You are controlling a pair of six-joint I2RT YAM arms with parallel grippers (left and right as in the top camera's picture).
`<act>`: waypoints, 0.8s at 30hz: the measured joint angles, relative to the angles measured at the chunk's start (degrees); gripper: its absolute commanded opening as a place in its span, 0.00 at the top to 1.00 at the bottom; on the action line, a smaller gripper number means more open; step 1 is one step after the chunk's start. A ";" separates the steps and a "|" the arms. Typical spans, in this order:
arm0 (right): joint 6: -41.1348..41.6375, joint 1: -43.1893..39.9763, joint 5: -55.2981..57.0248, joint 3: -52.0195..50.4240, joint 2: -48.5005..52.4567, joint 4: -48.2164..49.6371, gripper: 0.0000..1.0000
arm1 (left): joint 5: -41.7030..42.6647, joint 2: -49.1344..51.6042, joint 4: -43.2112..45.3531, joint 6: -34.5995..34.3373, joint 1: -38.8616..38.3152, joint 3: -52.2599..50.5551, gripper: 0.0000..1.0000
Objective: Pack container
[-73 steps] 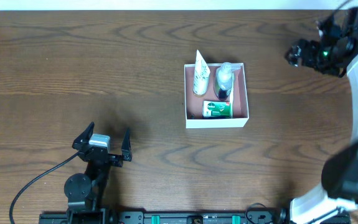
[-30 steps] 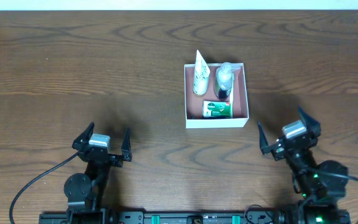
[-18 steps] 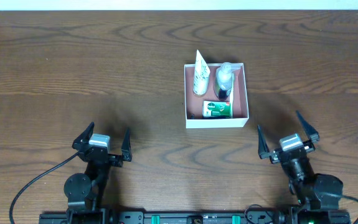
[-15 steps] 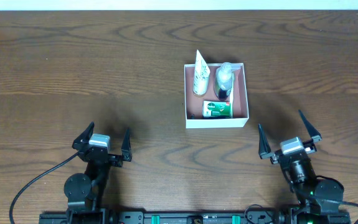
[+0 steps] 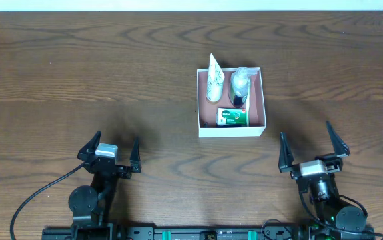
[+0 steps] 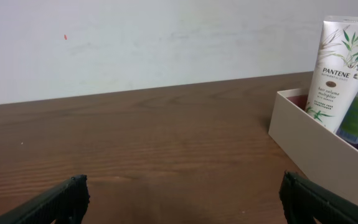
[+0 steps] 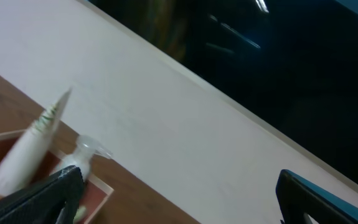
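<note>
White-walled container (image 5: 232, 131) unmoved; right gripper (image 5: 305, 131) pulled back nearer base, jaws wide, empty; left gripper (image 5: 117, 137) likewise, seemingly static.

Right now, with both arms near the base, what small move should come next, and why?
Probably just park both arms: the tube, bottle and green packet all sit inside the container, and the left pincer and right pincer stand open, empty, well short of it.
</note>
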 measured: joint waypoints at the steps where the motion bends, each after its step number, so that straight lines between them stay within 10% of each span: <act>1: 0.09 0.00 0.92 0.00 -0.02 -0.20 0.01 | 0.00 0.00 0.00 0.00 0.00 0.00 0.02; 24: 8.68 -0.04 15.89 -0.09 -0.07 -22.53 0.01 | 0.00 0.02 -0.02 0.00 0.00 0.00 0.02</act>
